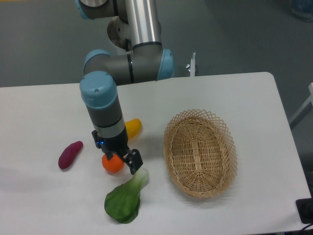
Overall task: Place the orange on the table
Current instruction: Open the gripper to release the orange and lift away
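1. Grey floor lies behind the white table (44, 112), which carries the foods and the basket.
2. My end effector (119, 161) points down at the table, its dark fingers set on either side of the orange (112, 165).
3. I cannot tell whether the fingers are pressing the orange or just standing beside it, nor whether the orange rests on the table or hangs slightly above it.
4. Just below my end effector lies the green leafy vegetable (124, 200), its pale stalk end close to my nearer finger.
5. Behind my end effector, partly hidden by my wrist, lies a yellow-orange pepper-like item (133, 128).
6. Off to one side, apart from my end effector, rests the purple sweet potato (70, 154).
7. On the opposite side sits an oval wicker basket (200, 152), well apart from the orange.
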